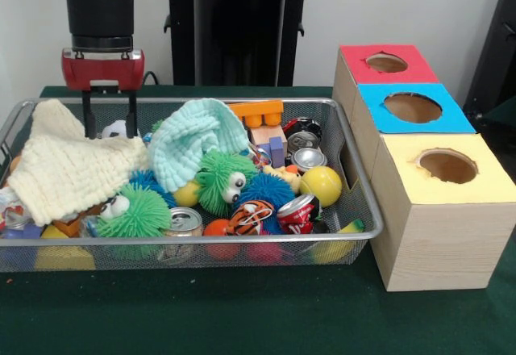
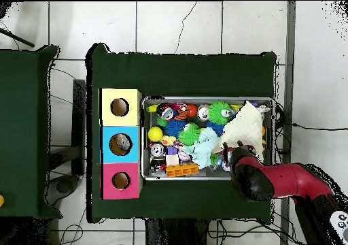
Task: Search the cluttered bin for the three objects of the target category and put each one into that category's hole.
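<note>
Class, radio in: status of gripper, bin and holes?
Gripper open, empty, over cream cloth. Bin still cluttered. Cloths cover toys; three holes clear.

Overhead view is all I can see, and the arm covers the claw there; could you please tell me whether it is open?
Observer: Yes. In the front view the claw is open, its two fingers apart with nothing between them.
Operator: Thank you. What is under it?
Observer: The cream cloth. The claw hangs at the cloth's back edge, in a far corner of the bin. I cannot tell whether it touches the cloth.
Operator: Are any cans exposed?
Observer: A silver can stands upright against the bin's near wall, and a red can lies tilted further along it.
</note>
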Motion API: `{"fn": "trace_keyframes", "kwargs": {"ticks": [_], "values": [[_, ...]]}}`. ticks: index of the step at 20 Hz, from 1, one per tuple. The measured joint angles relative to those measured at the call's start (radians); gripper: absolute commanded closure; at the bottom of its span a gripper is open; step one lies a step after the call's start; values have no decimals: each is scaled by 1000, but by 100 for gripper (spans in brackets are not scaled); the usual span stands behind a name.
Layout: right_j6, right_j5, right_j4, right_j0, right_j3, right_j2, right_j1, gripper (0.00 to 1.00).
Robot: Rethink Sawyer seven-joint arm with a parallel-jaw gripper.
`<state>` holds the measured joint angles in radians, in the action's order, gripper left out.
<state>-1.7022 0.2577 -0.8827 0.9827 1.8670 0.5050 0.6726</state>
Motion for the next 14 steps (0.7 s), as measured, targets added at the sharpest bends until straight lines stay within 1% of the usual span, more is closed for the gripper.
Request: {"fn": "trace_keyframes", "kwargs": {"ticks": [6,14], "values": [[0,0,0,0,-23,9,-15,0],[0,0,0,11,-67,44,-47,0]]}}
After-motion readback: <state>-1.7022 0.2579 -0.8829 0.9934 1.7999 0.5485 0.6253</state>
